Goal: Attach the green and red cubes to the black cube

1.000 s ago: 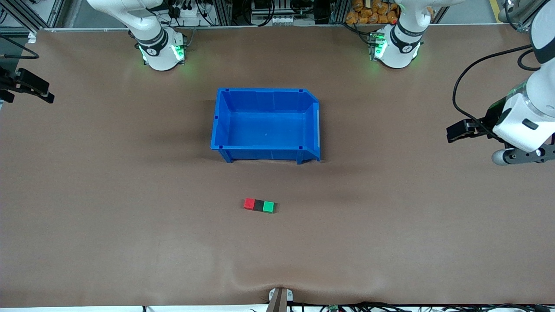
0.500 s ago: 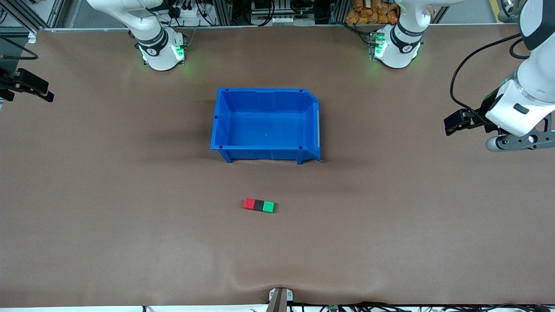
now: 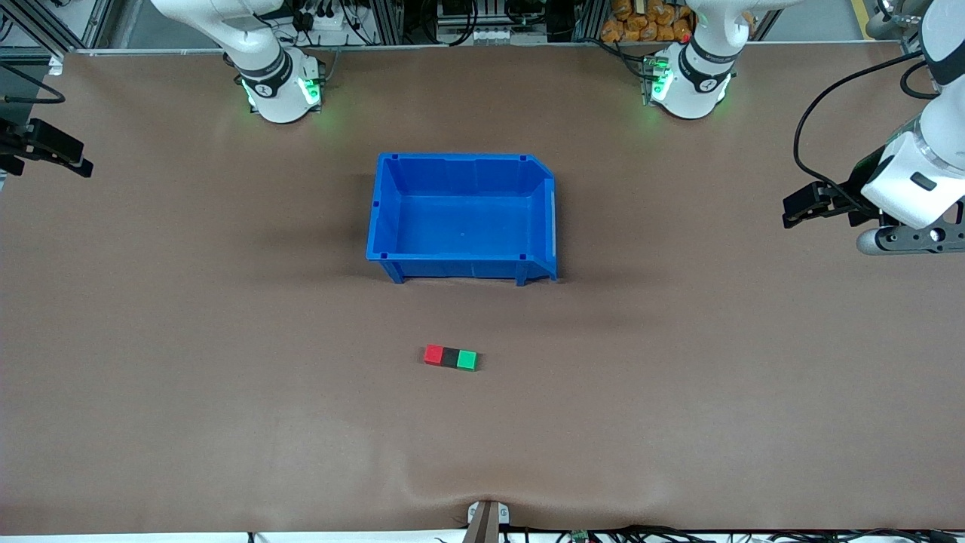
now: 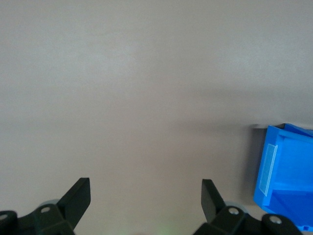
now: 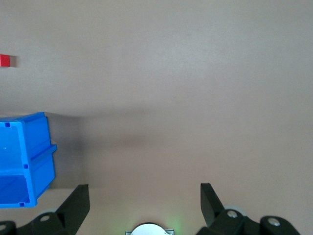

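Front view: three cubes joined in a row, both arms drawn back

Front view first. The red cube (image 3: 433, 354), the black cube (image 3: 450, 357) and the green cube (image 3: 467, 360) are seen touching in one short row on the bench (image 3: 226, 377), the black one between the two coloured ones, nearer to the camera than the blue bin (image 3: 461, 219). Set like this, the attachment is judged done. The bin is seen to hold nothing. The left end effector (image 3: 803, 205) is held above the bench at the left arm's end, well apart from the cubes. The right end effector (image 3: 56, 149) is kept at the right arm's end, where it waits; such placing is judged to leave the row undisturbed.

Left wrist view next. The left end effector (image 4: 145, 196) is shown with its fingers spread wide and nothing between them. Only bare bench and a corner of the blue bin (image 4: 283, 171) are seen past them.

Right wrist view last. The right end effector (image 5: 145, 200) is likewise spread wide and holds nothing. The blue bin (image 5: 22, 161) and the red cube (image 5: 5, 60) are caught at the edge, well apart from it.
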Robot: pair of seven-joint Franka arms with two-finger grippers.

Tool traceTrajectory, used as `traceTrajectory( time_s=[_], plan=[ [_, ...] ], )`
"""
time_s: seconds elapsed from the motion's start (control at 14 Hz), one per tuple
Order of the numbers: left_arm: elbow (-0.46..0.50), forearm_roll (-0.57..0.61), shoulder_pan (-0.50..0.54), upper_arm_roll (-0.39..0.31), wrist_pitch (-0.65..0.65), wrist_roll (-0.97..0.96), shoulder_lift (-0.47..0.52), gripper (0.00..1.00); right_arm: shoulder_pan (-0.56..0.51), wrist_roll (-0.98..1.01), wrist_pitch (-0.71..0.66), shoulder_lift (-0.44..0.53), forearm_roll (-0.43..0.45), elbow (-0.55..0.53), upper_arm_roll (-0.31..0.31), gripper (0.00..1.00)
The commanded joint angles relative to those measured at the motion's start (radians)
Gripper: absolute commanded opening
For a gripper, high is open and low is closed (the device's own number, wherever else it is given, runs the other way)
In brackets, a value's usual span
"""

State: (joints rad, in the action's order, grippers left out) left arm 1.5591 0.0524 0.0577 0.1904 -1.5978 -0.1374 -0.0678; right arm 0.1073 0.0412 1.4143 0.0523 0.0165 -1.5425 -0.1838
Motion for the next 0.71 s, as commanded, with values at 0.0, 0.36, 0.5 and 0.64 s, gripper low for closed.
traceTrajectory(
  time_s=[0.0,0.36,0.5,0.64],
  plan=[
    [0.107,-0.016,0.005,0.001,-0.051,0.028,0.088,1.0,-0.011,-0.003,-0.017,-0.009,0.01,0.022,0.006,1.0],
    [0.187,-0.016,0.005,0.001,-0.102,0.038,0.141,1.0,-0.009,-0.006,-0.018,-0.009,0.005,0.022,0.006,1.0],
    [0.147,-0.016,0.005,0.0,-0.102,0.042,0.116,1.0,-0.009,-0.006,-0.02,-0.009,0.003,0.022,0.006,1.0],
    [0.112,-0.013,0.005,0.0,-0.102,0.044,0.093,1.0,-0.009,-0.006,-0.018,-0.009,0.003,0.024,0.007,1.0]
  ],
)
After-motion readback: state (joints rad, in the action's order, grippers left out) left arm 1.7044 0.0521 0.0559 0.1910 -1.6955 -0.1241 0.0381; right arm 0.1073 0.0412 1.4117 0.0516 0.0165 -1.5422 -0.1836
